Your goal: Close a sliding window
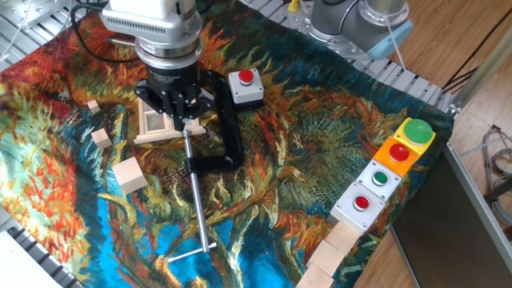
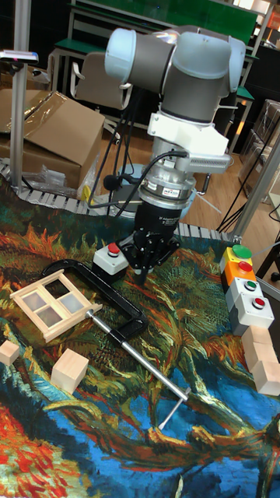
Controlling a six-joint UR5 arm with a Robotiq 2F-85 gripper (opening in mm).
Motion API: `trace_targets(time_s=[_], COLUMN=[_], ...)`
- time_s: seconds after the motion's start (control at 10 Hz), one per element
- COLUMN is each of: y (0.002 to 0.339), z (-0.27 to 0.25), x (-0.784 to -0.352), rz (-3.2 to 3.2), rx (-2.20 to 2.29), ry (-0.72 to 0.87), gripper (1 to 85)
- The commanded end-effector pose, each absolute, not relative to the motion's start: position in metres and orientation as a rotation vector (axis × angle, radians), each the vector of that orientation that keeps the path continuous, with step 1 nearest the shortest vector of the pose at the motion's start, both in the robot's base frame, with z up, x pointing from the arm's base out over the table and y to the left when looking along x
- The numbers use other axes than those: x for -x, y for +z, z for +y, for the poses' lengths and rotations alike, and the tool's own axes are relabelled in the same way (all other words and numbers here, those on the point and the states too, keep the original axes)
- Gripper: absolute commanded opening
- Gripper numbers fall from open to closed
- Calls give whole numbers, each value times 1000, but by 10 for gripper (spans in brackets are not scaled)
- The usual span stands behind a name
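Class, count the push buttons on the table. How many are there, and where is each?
5. One red button beside the clamp. Four in a row at the right: big green button, second red button, small green button, third red button. Others may be hidden.

The black clamp [image 2: 117,299] curls right beside the sliding window [image 2: 53,302], crowding its right side; the red-button box [image 2: 110,259] stands just behind. Left side open.
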State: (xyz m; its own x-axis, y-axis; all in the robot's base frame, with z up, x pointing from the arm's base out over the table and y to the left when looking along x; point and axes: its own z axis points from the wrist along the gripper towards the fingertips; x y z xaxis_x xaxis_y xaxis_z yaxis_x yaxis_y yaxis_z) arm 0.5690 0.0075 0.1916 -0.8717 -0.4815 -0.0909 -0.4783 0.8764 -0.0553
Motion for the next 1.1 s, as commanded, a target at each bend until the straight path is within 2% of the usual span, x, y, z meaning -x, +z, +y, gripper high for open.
trace_targets(time_s=[0.0,0.3,0.5,0.7,0.9,1.0], y=[176,147,147,147,147,137], z=[-16,-36,-28,-37,-27,-26], x=[-559,-572,-576,-572,-573,-574], rz=[2985,2926,2901,2933,2938,2955], rx=[863,926,928,891,824,829], ry=[-117,-124,-84,-126,-70,-76], gripper=[13,13,13,13,13,13])
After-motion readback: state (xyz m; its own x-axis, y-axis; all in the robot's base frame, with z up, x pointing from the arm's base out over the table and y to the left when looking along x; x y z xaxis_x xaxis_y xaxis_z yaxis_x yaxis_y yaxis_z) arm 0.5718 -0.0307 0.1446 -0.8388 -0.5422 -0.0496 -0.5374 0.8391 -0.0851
